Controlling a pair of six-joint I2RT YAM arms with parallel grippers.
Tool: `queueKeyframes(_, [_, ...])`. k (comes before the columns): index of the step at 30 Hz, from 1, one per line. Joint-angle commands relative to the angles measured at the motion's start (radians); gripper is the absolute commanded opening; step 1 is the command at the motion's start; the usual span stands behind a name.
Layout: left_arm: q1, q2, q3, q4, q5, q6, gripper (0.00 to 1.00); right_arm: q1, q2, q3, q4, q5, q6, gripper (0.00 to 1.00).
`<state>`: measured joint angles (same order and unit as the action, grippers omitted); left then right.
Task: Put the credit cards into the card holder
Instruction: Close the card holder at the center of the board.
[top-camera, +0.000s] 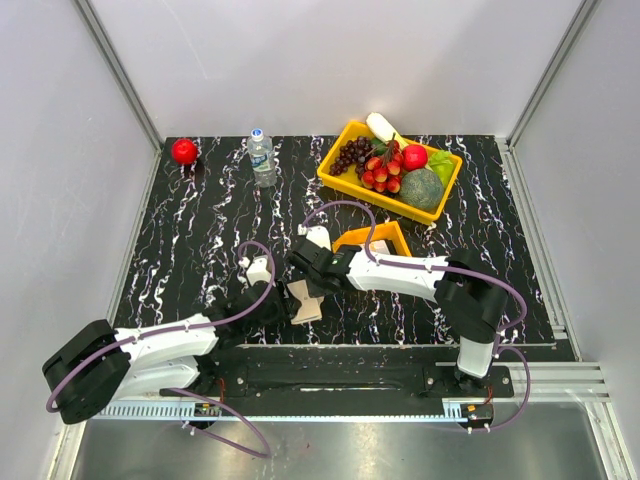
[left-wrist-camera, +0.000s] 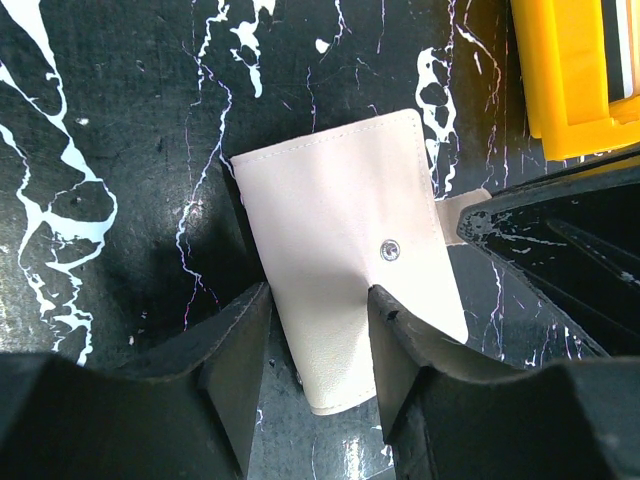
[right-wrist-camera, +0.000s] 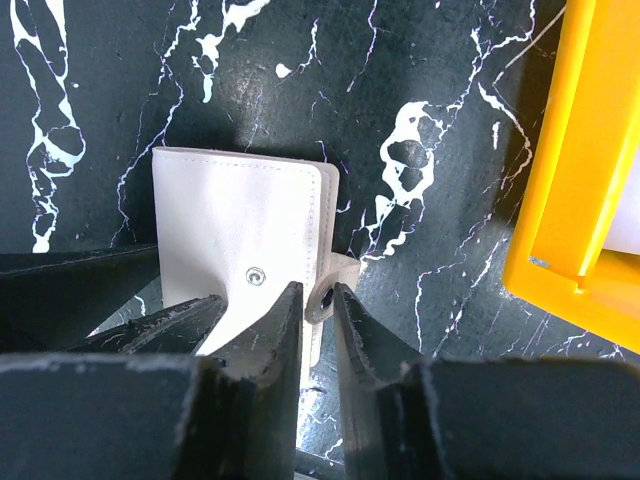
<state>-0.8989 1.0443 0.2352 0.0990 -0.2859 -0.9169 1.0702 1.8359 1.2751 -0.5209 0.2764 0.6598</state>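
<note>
Tray (left-wrist-camera: 565, 80) nr card holder (left-wrist-camera: 340, 260), fruit bin (top-camera: 331, 163) beyond

The wallet (left-wrist-camera: 340, 260) looks like smooth, matt cream leather with stitched edges and a shiny metal snap (left-wrist-camera: 389, 251). The tabletop (left-wrist-camera: 120, 120) is glossy black, stone-patterned with white veins. The tray (right-wrist-camera: 560, 200) is glossy yellow plastic. The left hand (left-wrist-camera: 318, 292) is matt, faintly ridged black plastic.

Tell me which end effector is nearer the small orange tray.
Right. The right end effector is at the edge of the card holder facing the small orange tray; the left end effector straddles the card holder farther back, beyond the right one.
</note>
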Motion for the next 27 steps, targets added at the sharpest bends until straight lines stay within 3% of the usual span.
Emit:
queueKeyframes(1, [-0.003,0.025,-0.020,-0.068,0.028,0.001,0.47,0.010,-0.055,0.026,0.005,0.003,0.004,0.24])
queueKeyframes(14, [-0.002,0.029,-0.020,-0.065,0.030,0.001,0.47,0.010,-0.064,0.021,0.005,0.009,0.009,0.26])
queueKeyframes(27, [-0.002,0.036,-0.020,-0.062,0.033,0.001,0.47,0.010,-0.036,0.029,-0.028,0.023,0.012,0.15])
